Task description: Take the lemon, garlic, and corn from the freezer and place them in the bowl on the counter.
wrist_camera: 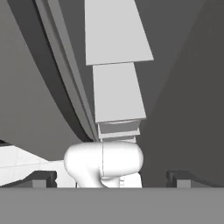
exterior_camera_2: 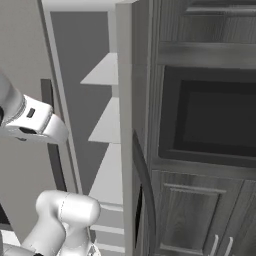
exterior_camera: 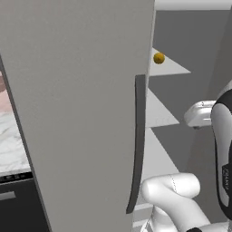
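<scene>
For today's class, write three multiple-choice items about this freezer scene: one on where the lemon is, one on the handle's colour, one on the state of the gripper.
1. Where is the lemon?
A. On an upper shelf inside the freezer
B. Held between the jaws
C. On the floor in front of the freezer

2. What colour is the long vertical handle on the freezer door?
A. White
B. Dark grey
C. Yellow

3. In what state is the gripper?
A. Shut on the lemon
B. Shut on the handle
C. Open, holding nothing

Answers:
1 A: the left base view shows the small yellow-orange fruit resting on a high shelf past the door's edge.
2 B: the handle is a dark strip against the paler grey door.
3 C: in the hand view the two finger tips stand far apart with nothing between them.
</scene>
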Motion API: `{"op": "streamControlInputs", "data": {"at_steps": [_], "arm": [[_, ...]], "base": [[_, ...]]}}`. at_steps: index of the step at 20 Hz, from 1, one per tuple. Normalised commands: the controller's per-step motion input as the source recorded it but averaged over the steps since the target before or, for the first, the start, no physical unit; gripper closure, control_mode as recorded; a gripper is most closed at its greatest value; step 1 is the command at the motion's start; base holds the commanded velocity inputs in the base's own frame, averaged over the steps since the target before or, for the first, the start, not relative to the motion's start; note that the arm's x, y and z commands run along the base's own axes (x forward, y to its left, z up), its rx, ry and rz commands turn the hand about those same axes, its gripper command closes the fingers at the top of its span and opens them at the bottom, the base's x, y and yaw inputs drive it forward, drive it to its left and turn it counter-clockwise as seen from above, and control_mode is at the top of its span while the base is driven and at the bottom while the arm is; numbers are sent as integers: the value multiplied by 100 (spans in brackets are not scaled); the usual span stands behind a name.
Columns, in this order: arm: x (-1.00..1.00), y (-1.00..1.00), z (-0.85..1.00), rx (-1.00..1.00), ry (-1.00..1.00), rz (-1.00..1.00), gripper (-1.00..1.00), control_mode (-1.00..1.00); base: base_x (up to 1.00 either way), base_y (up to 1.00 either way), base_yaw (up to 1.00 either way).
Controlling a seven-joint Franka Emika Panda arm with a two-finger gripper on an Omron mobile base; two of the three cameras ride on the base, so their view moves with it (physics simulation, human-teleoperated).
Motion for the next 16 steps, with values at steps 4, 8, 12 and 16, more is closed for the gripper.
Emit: {"op": "streamControlInputs", "data": {"at_steps": [4,8,12,16], "arm": [[0,0,0,0,0,0,-100,100],[0,0,0,0,0,0,-100,100],[0,0,0,0,0,0,-100,100],[0,0,0,0,0,0,-100,100]], "base": [[38,-34,0],[51,-22,0],[61,-1,0],[49,0,0]]}}
